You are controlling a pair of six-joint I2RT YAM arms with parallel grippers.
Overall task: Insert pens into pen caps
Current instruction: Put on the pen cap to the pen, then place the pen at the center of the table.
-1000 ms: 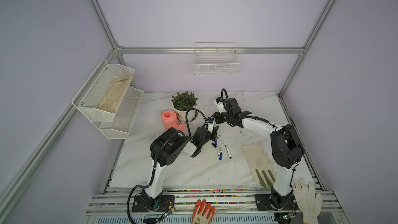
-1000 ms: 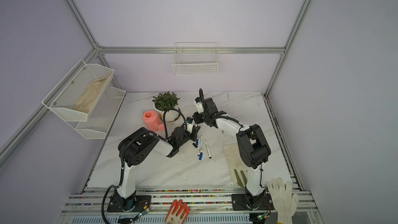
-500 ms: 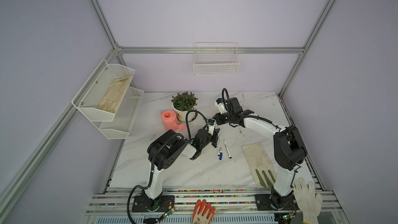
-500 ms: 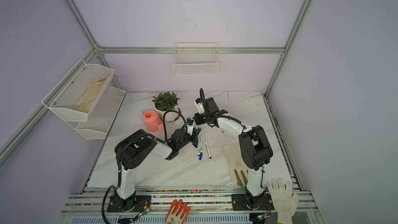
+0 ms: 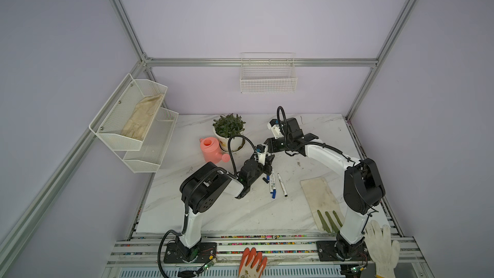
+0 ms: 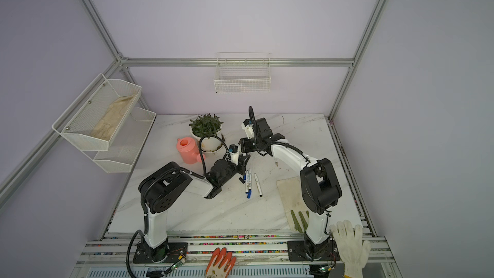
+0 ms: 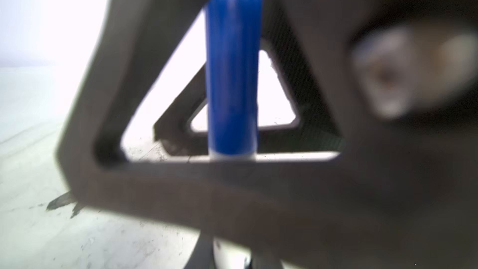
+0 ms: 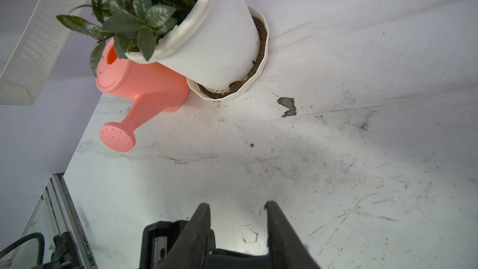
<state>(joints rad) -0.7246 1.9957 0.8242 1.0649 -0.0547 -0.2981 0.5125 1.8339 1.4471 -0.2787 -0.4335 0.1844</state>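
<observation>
**A:** Clock laid on the table, 6 at the near rail. Nearest first?

**B:** Orange glove point(image 5: 252, 262) on the rail at 6, white glove point(image 5: 382, 247) at 5. Beige mat point(image 5: 319, 199) lies on the marble table point(image 5: 213, 209) at 4, beside the right arm's column.

**A:** The pens?

**B:** Table centre. Loose pens point(image 5: 272, 185) lie side by side, ends toward 6 and 12. The blue-ended ones are packed too close to separate. Black-ended pen point(image 5: 281, 184) lies just beside them on the 3 side. A short black cap point(image 5: 265, 180) lies just beside them on the 9 side.

**A:** Left gripper?

**B:** Left gripper point(image 5: 269, 162) sits just past the loose pens toward 12, low over the marble. It is clamped on a white-barrelled pen point(image 7: 231, 254). In the left wrist view a blue cap point(image 7: 232, 73) sits on the barrel's end, between the jaws. The view is blurred, so I cannot tell whether the cap is fully seated.

**A:** Right one?

**B:** Right gripper point(image 8: 236, 207) is a little further toward 12, near the left gripper's tip. Its jaws stand narrowly parted, with nothing between them and bare marble below.

**A:** Behind?

**B:** Pink watering can point(image 5: 211, 151) at 10, potted plant point(image 5: 230, 132) just beside it at 11. Wire basket point(image 5: 268, 76) hangs on the far wall at 12. Mesh shelf rack point(image 5: 133, 121) is on the wall at 9, with a cloth in its upper tier.
</observation>
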